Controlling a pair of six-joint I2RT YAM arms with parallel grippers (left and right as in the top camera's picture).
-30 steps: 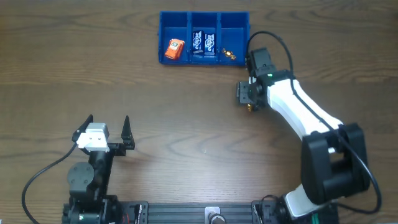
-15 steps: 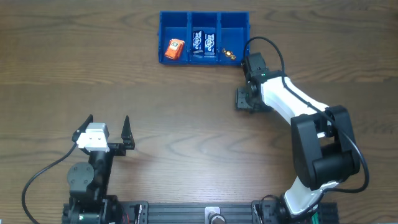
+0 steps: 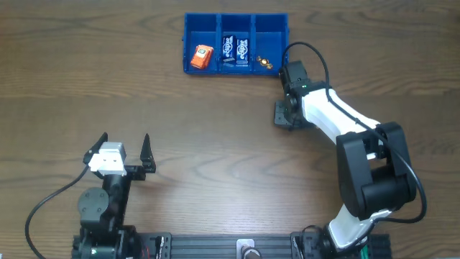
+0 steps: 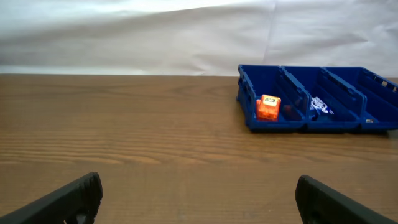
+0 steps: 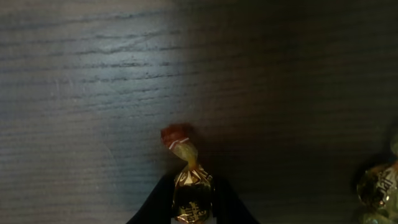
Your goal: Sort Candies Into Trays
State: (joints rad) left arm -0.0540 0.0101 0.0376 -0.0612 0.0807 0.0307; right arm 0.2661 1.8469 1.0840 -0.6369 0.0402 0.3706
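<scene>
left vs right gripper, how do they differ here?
The left gripper is open and empty; the right gripper is shut on a gold-wrapped candy. The left gripper sits near its own base; the right gripper is out by the right end of the blue tray. Both are black two-finger grippers.

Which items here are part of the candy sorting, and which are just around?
Job: blue tray; orange candy; blue-wrapped candies; sorted gold candy; gripped gold candy, in the right claw; loose gold candy nearby.
Just there: wooden table; white backdrop; left claw, open, away from the candies.
</scene>
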